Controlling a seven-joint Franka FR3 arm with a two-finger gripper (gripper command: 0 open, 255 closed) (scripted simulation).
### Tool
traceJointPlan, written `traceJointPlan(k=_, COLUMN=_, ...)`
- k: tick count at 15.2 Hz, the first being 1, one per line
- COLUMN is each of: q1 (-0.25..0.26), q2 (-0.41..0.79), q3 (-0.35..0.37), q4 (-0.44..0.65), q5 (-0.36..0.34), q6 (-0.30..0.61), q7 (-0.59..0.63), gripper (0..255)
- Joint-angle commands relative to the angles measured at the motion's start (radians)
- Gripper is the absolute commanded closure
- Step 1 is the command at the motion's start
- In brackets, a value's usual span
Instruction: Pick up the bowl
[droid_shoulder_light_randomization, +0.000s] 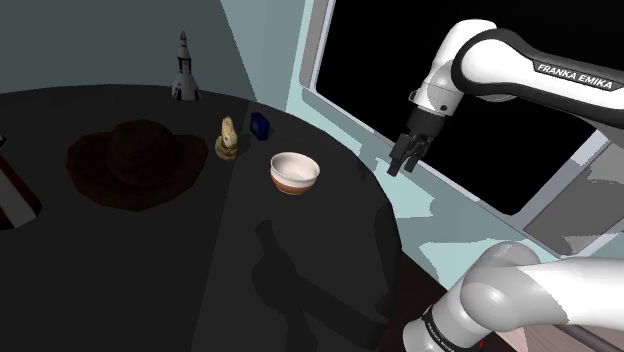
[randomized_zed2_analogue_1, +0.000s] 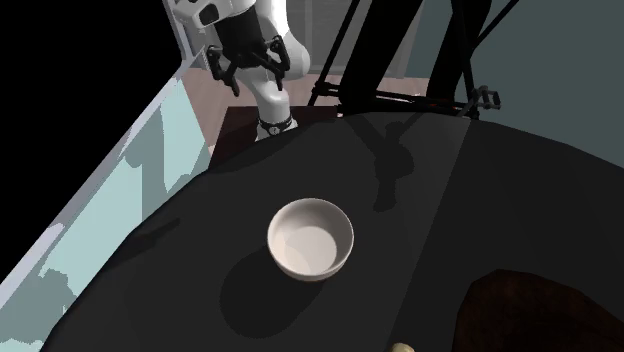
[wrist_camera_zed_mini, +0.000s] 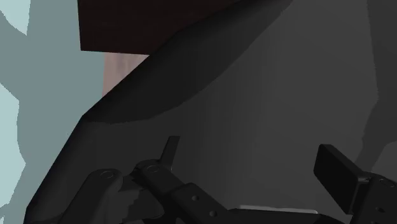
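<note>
The bowl (droid_shoulder_light_randomization: 295, 172), white inside with a brown band outside, stands upright on the round dark desk (droid_shoulder_light_randomization: 310, 270), toward its right edge in the shoulder view, right of a small figurine (droid_shoulder_light_randomization: 229, 138) and a brown hat (droid_shoulder_light_randomization: 130, 160). The jaws hang in the air further right, well apart from the bowl, spread wide and holding nothing.

The second exterior view's edge cuts off the brown hat (randomized_zed2_analogue_1: 545, 315).

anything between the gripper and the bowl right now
Nothing stands there: in the shoulder view only bare dark table lies between the open gripper and the bowl.
</note>
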Motion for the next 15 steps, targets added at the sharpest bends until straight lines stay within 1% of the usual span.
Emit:
traceJointPlan(k=1, q1=0.0, q2=0.0, q3=0.0, q4=0.0, q5=0.0, q6=0.0, q7=0.0, gripper=0)
traceJointPlan(k=8, q1=0.01, q2=0.236, q3=0.021, q4=0.06, q5=0.03, q6=0.2, q7=0.016, gripper=0)
traceJointPlan(k=15, q1=0.018, q2=0.488, q3=0.035, q4=0.186, q5=0.053, q6=0.352, q7=0.031, gripper=0)
